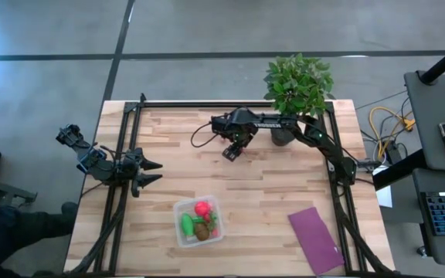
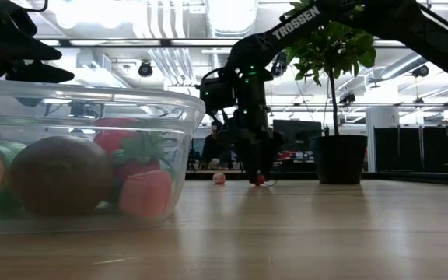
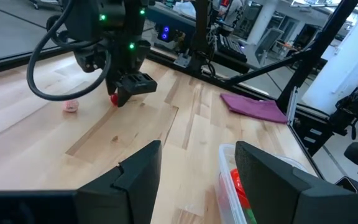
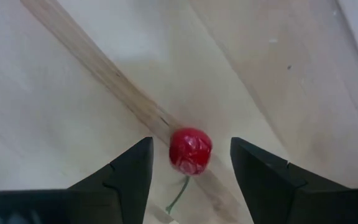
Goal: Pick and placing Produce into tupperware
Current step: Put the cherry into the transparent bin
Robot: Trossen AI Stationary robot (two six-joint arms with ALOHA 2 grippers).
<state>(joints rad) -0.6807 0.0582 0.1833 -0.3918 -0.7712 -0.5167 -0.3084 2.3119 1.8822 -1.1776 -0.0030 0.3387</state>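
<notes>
Right gripper low over table, fingers astride red cherry.

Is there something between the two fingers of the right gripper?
Yes: in the right wrist view a small red cherry lies on the table between the right gripper's open fingers.

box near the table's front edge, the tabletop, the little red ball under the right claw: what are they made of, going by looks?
Box: clear plastic, probably; the fruit inside shows through its glossy wall.
Tabletop: wood, apparently butcher-block; pale strips with grain and joints, satin sheen.
Red ball: likely glossy plastic or wrapped foil, with wrinkled highlights and a thin green stem. It sits between the right claw's open fingers, so it looks like a toy cherry.
</notes>
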